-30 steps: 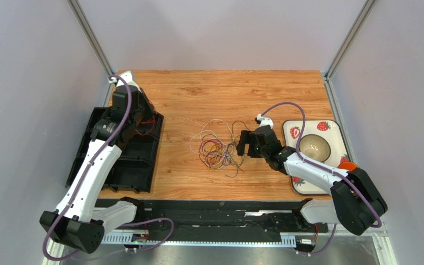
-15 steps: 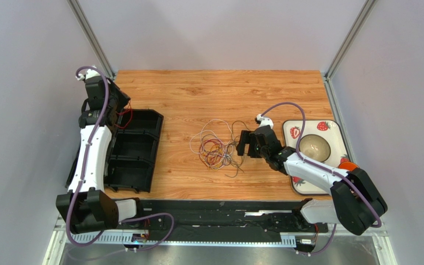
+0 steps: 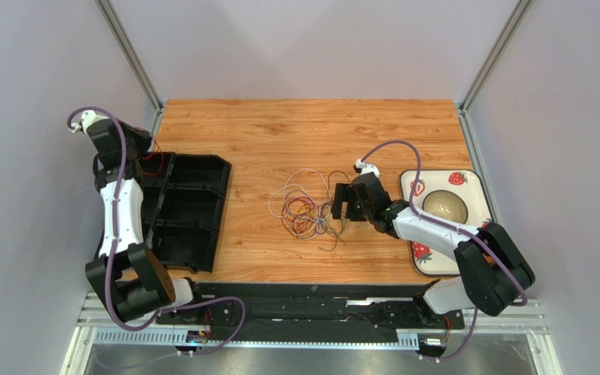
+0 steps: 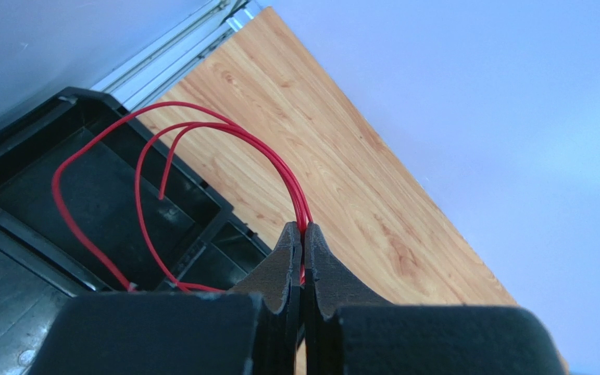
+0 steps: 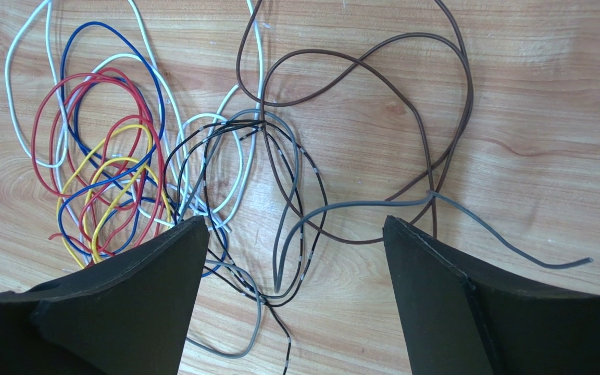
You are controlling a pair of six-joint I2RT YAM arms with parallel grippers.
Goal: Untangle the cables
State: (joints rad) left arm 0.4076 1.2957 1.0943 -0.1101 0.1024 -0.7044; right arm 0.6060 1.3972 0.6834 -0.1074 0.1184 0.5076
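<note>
Upper left, the left fingers (image 4: 291, 254) clench a red cable (image 4: 225, 133) looping over a black tray (image 4: 14, 187). At centre, the right fingers (image 5: 186, 250) hang released over the tangled cables (image 5: 123, 172) on the tabletop (image 3: 311, 133).

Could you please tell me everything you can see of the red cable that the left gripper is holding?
The red cable is a very thin, glossy, flexible wire. Several strands of it are pinched in the shut left gripper; from there it arches out in wide loops over a compartment of the black tray. One free end shows within the loops. Whether it touches the tray I cannot tell.
</note>
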